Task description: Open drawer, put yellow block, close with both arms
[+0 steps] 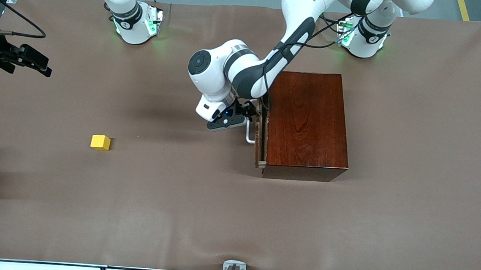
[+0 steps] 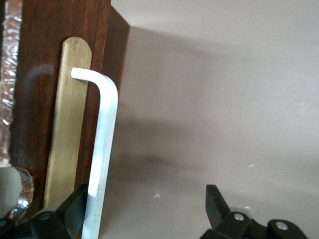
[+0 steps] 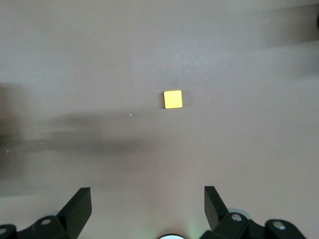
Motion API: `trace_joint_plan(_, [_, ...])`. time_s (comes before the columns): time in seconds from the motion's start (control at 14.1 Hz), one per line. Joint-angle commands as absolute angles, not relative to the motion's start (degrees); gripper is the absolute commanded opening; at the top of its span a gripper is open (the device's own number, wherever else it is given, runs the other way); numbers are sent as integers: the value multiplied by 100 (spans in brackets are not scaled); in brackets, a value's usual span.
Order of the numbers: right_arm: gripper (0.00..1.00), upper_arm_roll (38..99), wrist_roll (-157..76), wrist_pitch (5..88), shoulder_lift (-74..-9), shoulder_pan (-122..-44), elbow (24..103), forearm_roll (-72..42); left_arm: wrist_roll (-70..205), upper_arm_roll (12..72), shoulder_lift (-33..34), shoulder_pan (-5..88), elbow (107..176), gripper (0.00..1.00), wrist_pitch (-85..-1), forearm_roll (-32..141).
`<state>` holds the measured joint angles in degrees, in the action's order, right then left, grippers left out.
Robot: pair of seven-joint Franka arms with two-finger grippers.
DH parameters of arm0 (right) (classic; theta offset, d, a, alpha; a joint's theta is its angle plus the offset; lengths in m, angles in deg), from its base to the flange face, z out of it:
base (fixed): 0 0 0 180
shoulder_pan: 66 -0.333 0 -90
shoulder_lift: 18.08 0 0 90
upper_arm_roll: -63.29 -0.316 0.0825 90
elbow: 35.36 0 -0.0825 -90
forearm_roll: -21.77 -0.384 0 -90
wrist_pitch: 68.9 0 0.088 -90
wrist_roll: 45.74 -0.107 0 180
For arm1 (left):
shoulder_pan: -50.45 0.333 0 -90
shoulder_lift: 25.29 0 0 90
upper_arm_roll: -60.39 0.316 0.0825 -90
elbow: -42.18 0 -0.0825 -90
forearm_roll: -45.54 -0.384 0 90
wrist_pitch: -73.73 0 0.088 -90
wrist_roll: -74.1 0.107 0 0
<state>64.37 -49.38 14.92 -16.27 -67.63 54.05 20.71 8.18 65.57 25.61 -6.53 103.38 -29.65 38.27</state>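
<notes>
Take the wooden box [image 1: 307,125] as your landmark. Nearest the front camera you have a wide band of bare brown table cover [image 1: 234,219], running from the box's near edge down to the table's near rim.

The yellow block [image 1: 100,142] sits alone on the cover, well apart from the box toward the right arm's end of the table, level with the box's near half. Open cover surrounds it on every side.

At the box's front face, the drawer [image 1: 260,136] stands pulled out only a crack, its pale-wood edge just showing. Your left gripper [image 1: 246,112] is at the white handle [image 2: 102,149]; its fingers [image 2: 214,199] stand apart, straddling the bar without clamping it.

Your right gripper [image 3: 147,204] hangs high over the cover at the right arm's end, well apart from the box, looking down on the block; its jaws are spread wide and hold nothing.
</notes>
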Motion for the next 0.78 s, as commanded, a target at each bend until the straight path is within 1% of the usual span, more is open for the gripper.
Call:
trace_joint_plan(0.0, [100, 6399, -4952, 1459, -1606, -6680, 5385, 2027, 258, 6514, 2885, -878, 10089, 100, -3963, 4167])
trace_joint_plan(0.5, [100, 6399, -4961, 1591, -1816, -6600, 5376, 2027, -516, 6435, 2912, -922, 10071, 100, -4974, 4387])
trace_joint_plan(0.71, [100, 6399, -4961, 1697, -2070, -6574, 5376, 1983, -675, 6426, 2929, -922, 10071, 100, -5334, 4396])
